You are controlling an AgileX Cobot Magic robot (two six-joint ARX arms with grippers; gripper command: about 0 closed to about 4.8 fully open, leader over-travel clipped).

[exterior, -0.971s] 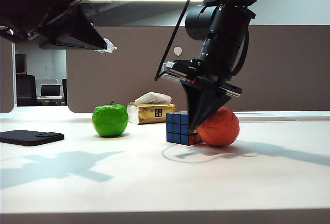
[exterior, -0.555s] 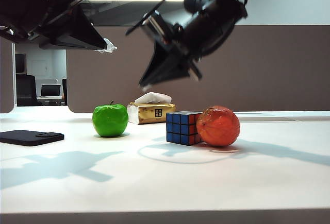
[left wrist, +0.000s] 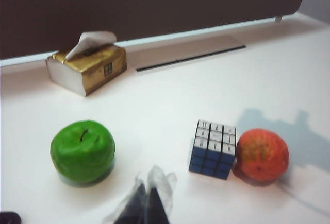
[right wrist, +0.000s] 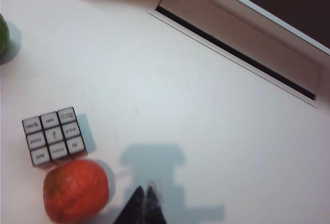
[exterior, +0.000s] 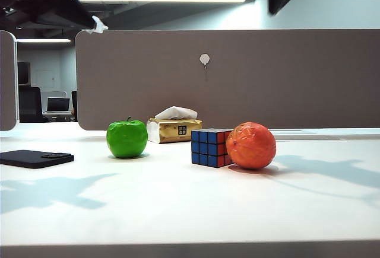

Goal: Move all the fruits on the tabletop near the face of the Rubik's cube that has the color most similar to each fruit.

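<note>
Orange (exterior: 251,145) is released, touching Rubik's cube (exterior: 211,147) red face at 3 o'clock; right gripper (right wrist: 145,202) is withdrawn high, closed, empty. Left gripper (left wrist: 148,203) is closed, raised. Green apple (exterior: 127,138) remains unplaced at 9 o'clock.

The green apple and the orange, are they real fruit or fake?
The green apple looks plastic or wax: glossy, uniformly bright, faceted highlights. The orange is duller, with wrinkled, creased skin; possibly foam or rubber, though real fruit can't be excluded.
</note>
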